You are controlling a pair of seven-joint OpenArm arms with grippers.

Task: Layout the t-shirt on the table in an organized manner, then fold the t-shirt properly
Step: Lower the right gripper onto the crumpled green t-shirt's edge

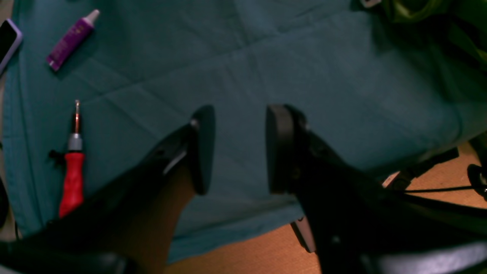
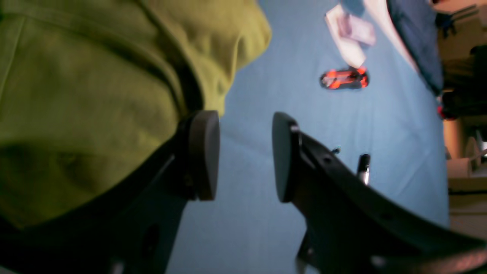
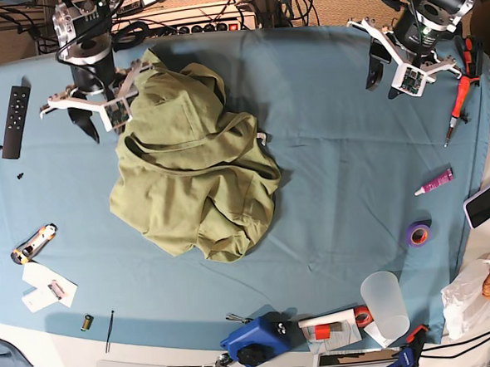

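The olive t-shirt (image 3: 192,166) was left crumpled mid-table (image 3: 337,186), with the right gripper (image 2: 245,156) part open and empty at the shirt's far-left edge, while the left gripper (image 1: 239,148) was held open well off it.

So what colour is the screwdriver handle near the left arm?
Red screwdriver handle, clearest in the left wrist view.
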